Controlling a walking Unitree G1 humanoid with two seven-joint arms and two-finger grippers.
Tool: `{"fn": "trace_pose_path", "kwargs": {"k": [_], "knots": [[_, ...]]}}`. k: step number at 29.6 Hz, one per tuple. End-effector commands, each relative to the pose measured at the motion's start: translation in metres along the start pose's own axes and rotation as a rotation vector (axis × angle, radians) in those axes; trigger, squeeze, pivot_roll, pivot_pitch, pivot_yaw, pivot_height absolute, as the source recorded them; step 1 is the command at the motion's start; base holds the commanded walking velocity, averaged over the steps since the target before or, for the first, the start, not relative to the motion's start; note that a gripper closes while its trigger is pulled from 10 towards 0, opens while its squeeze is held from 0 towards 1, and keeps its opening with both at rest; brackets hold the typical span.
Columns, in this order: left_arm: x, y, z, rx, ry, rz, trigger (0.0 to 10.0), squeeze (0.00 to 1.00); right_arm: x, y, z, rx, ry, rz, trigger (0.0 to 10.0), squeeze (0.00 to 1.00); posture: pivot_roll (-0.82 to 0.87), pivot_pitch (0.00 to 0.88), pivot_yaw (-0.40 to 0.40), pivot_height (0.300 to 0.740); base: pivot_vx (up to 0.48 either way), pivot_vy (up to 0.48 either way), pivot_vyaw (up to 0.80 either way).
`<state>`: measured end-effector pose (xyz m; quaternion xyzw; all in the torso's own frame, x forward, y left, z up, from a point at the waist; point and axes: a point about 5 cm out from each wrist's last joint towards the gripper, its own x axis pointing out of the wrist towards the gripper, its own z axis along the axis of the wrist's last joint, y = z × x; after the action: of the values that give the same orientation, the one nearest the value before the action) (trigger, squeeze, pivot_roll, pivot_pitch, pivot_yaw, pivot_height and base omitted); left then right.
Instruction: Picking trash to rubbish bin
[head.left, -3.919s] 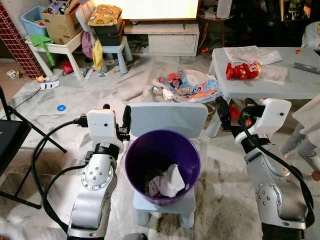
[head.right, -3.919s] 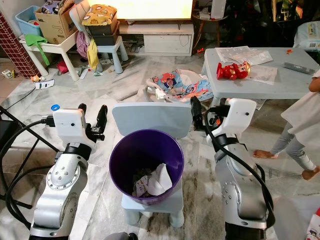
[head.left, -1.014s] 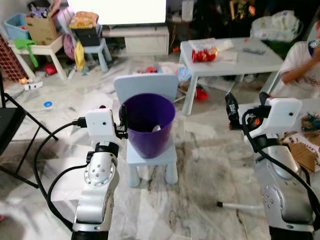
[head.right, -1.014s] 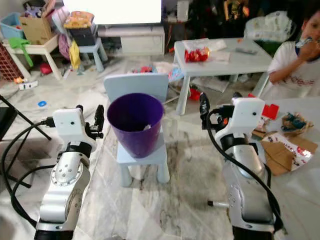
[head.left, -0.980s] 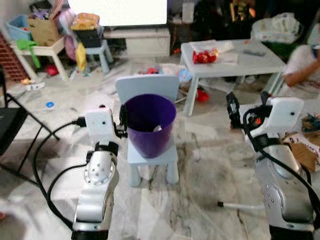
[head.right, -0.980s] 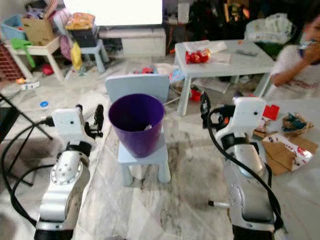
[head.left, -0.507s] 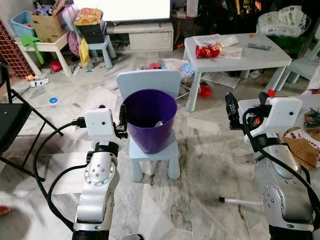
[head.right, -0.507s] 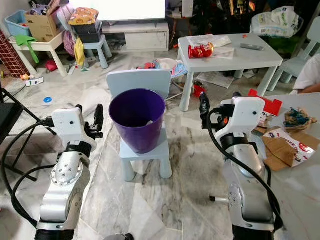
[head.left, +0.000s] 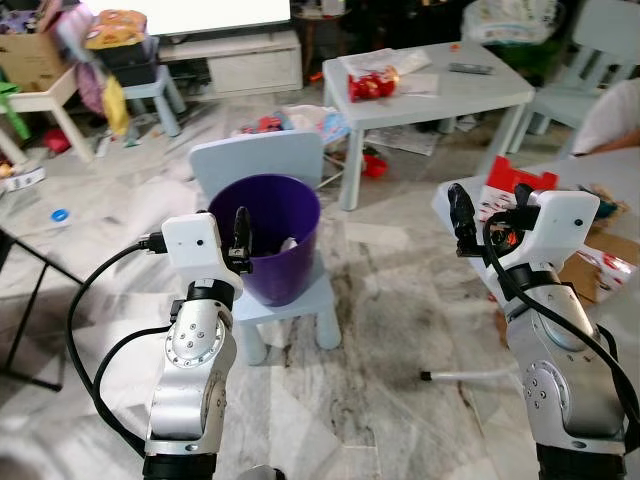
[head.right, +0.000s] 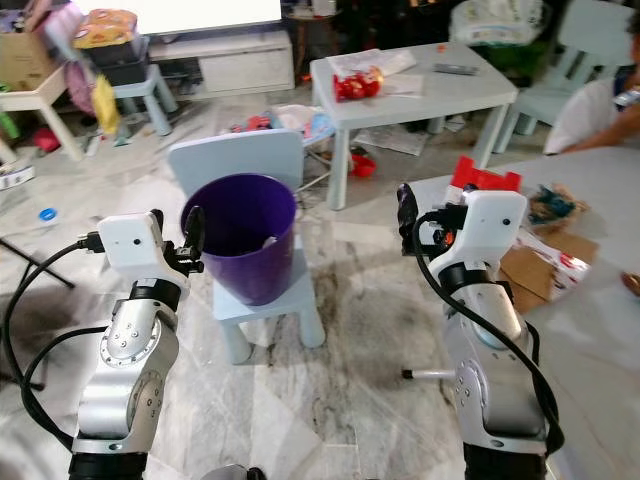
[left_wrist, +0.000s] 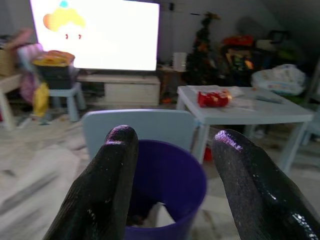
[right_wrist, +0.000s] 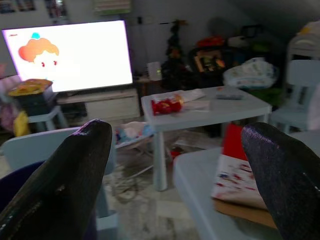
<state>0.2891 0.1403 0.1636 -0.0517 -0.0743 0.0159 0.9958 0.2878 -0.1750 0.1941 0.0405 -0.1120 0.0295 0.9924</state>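
A purple rubbish bin (head.left: 272, 268) stands on a small pale blue chair (head.left: 256, 160) with crumpled white paper (head.left: 289, 243) inside. My left gripper (head.left: 240, 226) is raised just left of the bin's rim. In the left wrist view it (left_wrist: 175, 135) is open and empty, facing the bin (left_wrist: 172, 175). Right of the bin, my right gripper (head.left: 461, 214) is raised above a low white surface. It (right_wrist: 178, 131) is open with nothing in it. Cardboard and printed wrappers (head.right: 532, 265) lie on the low white surface (head.right: 590, 190) to my right, beside a red box (head.right: 482, 179).
A grey table (head.left: 470, 92) behind the bin carries a red snack packet (head.left: 371, 85) and papers. A white rod (head.left: 466, 376) lies on the marble floor by my right arm. A person's sleeve (head.right: 600, 108) is at the far right. Toys and stools crowd the back left.
The whole picture has shifted as the camera moved: the bin now sits further left and the low surface with the red box is nearer. Both grippers stay open.
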Motion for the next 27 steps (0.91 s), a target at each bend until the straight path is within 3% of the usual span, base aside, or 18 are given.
{"fn": "trace_pose_path", "kwargs": {"k": [1,22,27], "knots": [[0.0017,0.0025,-0.0019,-0.005,0.016,0.002,10.0,0.00,0.0012,-0.0017,0.0017,0.007,-0.001,-0.007,10.0,0.00,0.04,0.079,0.010,0.740,0.000,0.000,-0.80],[0.0012,0.0073,-0.0036,-0.049,0.034,0.002,10.0,0.00,0.0010,-0.0028,0.0006,-0.001,0.006,-0.009,10.0,0.00,0.04,0.083,0.011,0.740,0.000,0.000,-0.80],[0.0008,0.0080,-0.0037,-0.057,0.034,0.003,10.0,0.00,0.0007,-0.0032,0.0009,-0.001,0.003,-0.007,10.0,0.00,0.03,0.083,0.009,0.740,0.290,0.000,-0.60]]}}
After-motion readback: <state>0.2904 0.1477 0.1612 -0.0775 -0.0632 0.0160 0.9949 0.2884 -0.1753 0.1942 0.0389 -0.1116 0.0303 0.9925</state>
